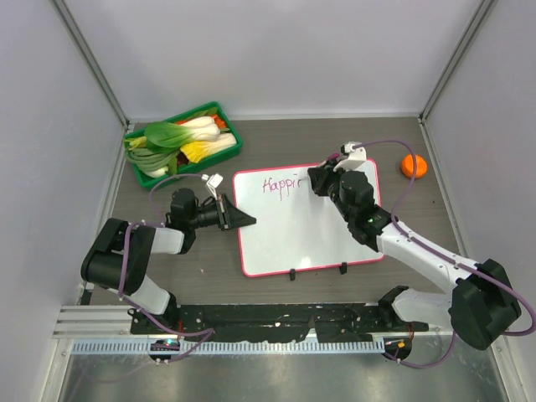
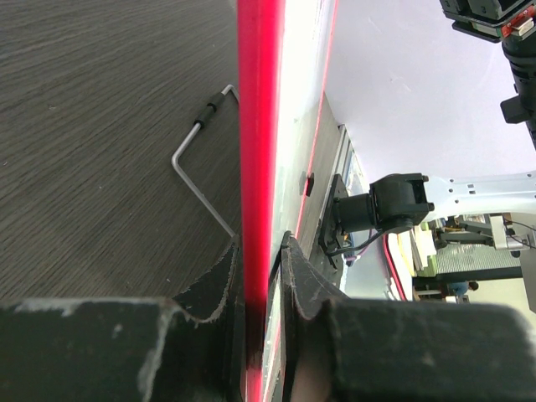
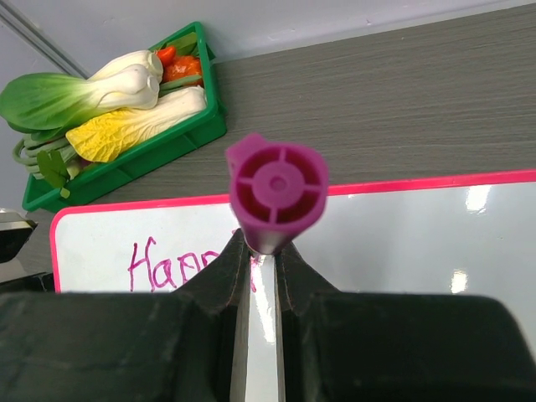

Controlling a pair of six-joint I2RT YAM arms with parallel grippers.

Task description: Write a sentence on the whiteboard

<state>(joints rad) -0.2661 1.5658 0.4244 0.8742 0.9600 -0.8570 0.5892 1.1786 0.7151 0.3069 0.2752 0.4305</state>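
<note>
Right now your whiteboard (image 1: 310, 230) stands at a slant on the table (image 1: 444, 197) in the middle of the top view, with its pink frame spanning the centre of the picture. Your left gripper (image 1: 249, 220) reaches in from the left of the frame and pinches the board's left edge. In the left wrist view its two fingers (image 2: 209, 285) press against either side of the red frame, nearly closed with only the board's thickness between them. Your right gripper (image 1: 316, 180) sits over the upper middle of the board. The right wrist view shows its jaws closed tight around a purple marker (image 3: 276, 188), whose round end faces the camera. The sentence (image 1: 280, 185) sits in the board's upper left corner, in magenta letters reading "Happi". A green tray (image 1: 230, 149) of vegetables occupies the upper left of the top view. A small orange object (image 1: 414, 166) lies on the table just right of the board's upper corner.
</note>
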